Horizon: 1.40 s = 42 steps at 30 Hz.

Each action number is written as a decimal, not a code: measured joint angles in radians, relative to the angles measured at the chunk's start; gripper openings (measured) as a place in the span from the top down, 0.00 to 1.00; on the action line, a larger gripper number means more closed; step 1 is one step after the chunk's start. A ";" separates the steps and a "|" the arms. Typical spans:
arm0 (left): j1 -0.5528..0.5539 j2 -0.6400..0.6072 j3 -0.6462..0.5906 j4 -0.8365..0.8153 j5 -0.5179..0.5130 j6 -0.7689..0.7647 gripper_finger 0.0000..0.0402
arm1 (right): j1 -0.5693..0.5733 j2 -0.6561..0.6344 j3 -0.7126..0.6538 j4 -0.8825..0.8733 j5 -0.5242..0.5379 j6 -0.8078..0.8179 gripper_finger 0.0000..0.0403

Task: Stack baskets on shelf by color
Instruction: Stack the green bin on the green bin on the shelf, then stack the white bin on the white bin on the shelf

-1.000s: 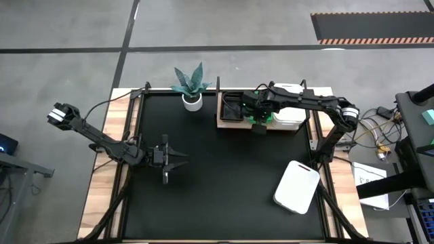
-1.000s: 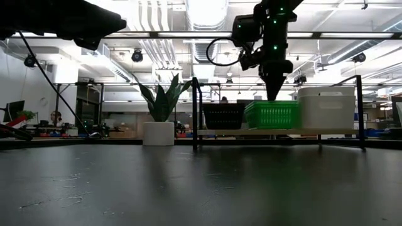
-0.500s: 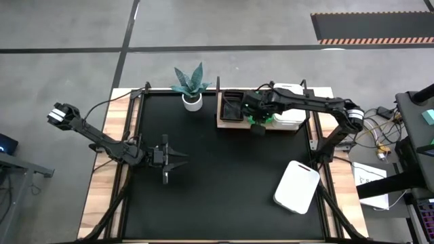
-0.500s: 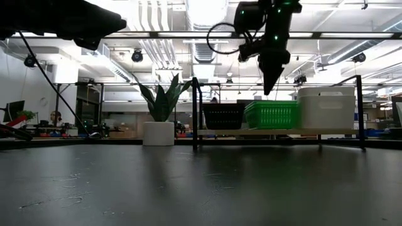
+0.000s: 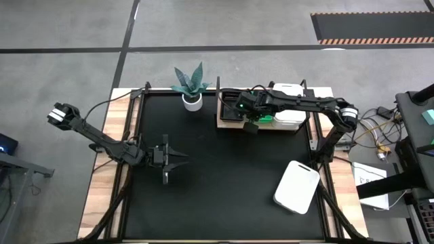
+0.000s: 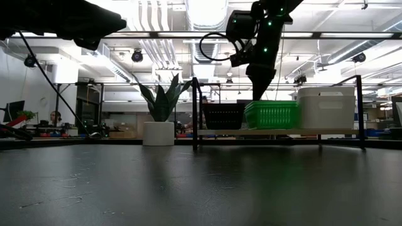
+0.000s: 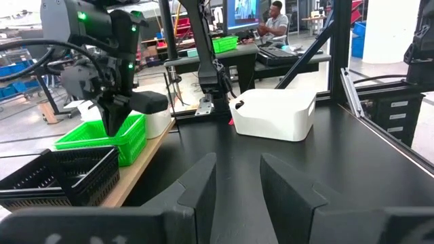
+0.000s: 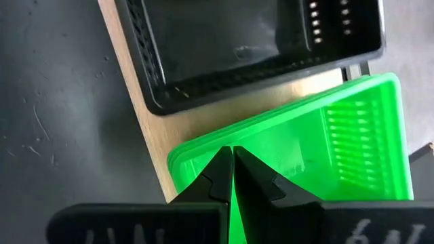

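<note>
black (image 5: 231, 108), green (image 6: 271, 114) and white baskets (image 6: 326, 107) on the shelf (image 6: 276, 132); one white basket (image 5: 297, 186) waits at five o'clock; right gripper (image 8: 232, 163) fingers clenched empty.

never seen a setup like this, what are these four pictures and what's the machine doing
It is a table with two dark robot arms, each ending in a two-finger gripper. One picture looks straight down, one looks level across the tabletop, and two come from cameras on the arms' wrists.

At the far edge is a wooden shelf carrying a black basket, a green basket and white baskets. Another white basket stands upright on the table, and a potted plant stands beside the shelf.

The right gripper is shut, holds nothing, and hangs over the green basket's edge. The left gripper waits open over the table's left part, also holding nothing.
</note>
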 joint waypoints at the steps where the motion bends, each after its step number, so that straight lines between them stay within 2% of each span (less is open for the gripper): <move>1: 0.000 0.000 0.000 0.000 0.000 0.000 0.75 | 0.000 0.005 0.000 0.009 -0.004 -0.003 0.98; 15: 0.000 0.000 0.000 0.000 0.000 0.000 0.75 | 0.006 0.001 0.000 0.007 -0.005 0.003 0.98; 21: 0.000 0.000 0.000 0.000 0.000 0.001 0.75 | 0.030 -0.058 0.000 -0.002 -0.005 0.049 0.98; 24: 0.000 0.000 -0.001 0.000 0.000 0.003 0.75 | 0.077 -0.102 0.000 -0.014 -0.039 0.109 0.98; 29: 0.000 0.000 -0.002 0.000 0.000 0.003 0.75 | 0.221 -0.172 -0.001 -0.011 -0.234 0.299 0.98; 37: 0.000 0.000 -0.002 0.000 0.000 0.003 0.75 | 0.526 -0.180 -0.002 -0.022 -0.569 0.836 0.98; 39: 0.000 0.000 -0.002 0.000 0.000 0.003 0.75 | 0.610 -0.167 0.002 -0.054 -0.607 0.958 0.98; 42: 0.000 0.000 -0.002 0.001 0.000 0.003 0.75 | 0.741 -0.135 0.028 -0.200 -0.581 1.084 0.98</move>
